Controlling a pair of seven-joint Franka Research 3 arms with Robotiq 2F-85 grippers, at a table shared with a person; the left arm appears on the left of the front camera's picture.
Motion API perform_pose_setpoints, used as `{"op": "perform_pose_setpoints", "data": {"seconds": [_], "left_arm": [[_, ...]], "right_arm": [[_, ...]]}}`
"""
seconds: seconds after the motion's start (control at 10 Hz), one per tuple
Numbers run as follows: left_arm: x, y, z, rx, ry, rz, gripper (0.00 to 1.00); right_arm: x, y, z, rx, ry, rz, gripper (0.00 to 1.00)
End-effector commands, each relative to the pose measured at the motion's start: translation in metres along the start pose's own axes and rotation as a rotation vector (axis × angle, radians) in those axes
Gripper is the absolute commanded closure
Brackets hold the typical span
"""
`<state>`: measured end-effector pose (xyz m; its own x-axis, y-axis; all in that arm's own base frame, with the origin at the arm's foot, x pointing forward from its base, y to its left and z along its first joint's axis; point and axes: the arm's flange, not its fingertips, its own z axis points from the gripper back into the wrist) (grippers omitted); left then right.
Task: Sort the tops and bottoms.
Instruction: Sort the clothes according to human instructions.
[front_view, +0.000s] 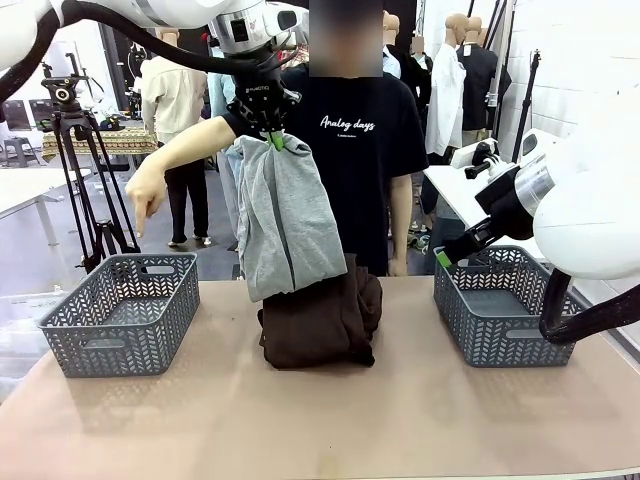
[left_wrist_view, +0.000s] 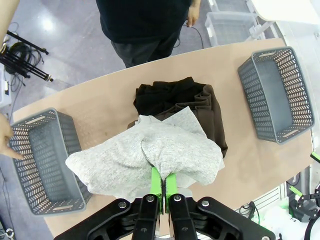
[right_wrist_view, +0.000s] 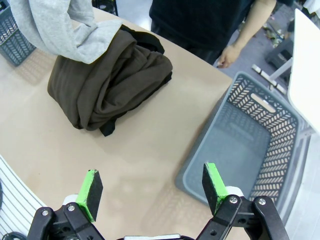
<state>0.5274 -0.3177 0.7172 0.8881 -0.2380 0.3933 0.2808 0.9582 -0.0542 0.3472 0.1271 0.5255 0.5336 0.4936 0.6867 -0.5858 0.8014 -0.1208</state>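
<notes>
- Hanging from the left gripper (front_view: 277, 138), at the upper centre of the front view, is the light grey garment (front_view: 285, 220). The green pads are pinched tight on a fold at its top, and its lower hem brushes the pile beneath.
- That pile, the dark brown garment (front_view: 320, 325), lies bunched at the middle of the table (front_view: 300, 430), between the two baskets. A black edge shows under it in the right wrist view.
- The right gripper (right_wrist_view: 152, 185) is spread wide with nothing in it, hovering near the right basket (right_wrist_view: 250, 150) in the lower right of that frame.
- The person's hand (front_view: 147, 195) points down at the left basket (front_view: 100, 345), at the left of the frame. Nothing lies in either basket.
- Step in hand, as I judge it: the first garment is lifted and awaits its basket.
- The next move likely calls for carrying the grey garment clear of the pile, leftward over the pointed-at basket, then letting go so that no trailing cloth catches the rim.
</notes>
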Motion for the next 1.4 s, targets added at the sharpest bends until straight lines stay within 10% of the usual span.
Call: {"op": "perform_pose_setpoints", "data": {"seconds": [0.0, 1.1, 1.3], "left_arm": [[-0.002, 0.002, 0.004, -0.005, -0.001, 0.007, 1.0], [-0.002, 0.137, 0.08, 0.28, -0.091, 0.348, 1.0], [0.003, 0.139, 0.079, 0.169, -0.153, 0.237, 1.0]], "right_arm": [[0.0, 0.0, -0.001, 0.009, 0.001, -0.009, 0.0], [0.0, 0.0, -0.001, 0.009, 0.001, -0.009, 0.0], [0.0, 0.0, -0.001, 0.009, 0.001, -0.009, 0.0]]}}
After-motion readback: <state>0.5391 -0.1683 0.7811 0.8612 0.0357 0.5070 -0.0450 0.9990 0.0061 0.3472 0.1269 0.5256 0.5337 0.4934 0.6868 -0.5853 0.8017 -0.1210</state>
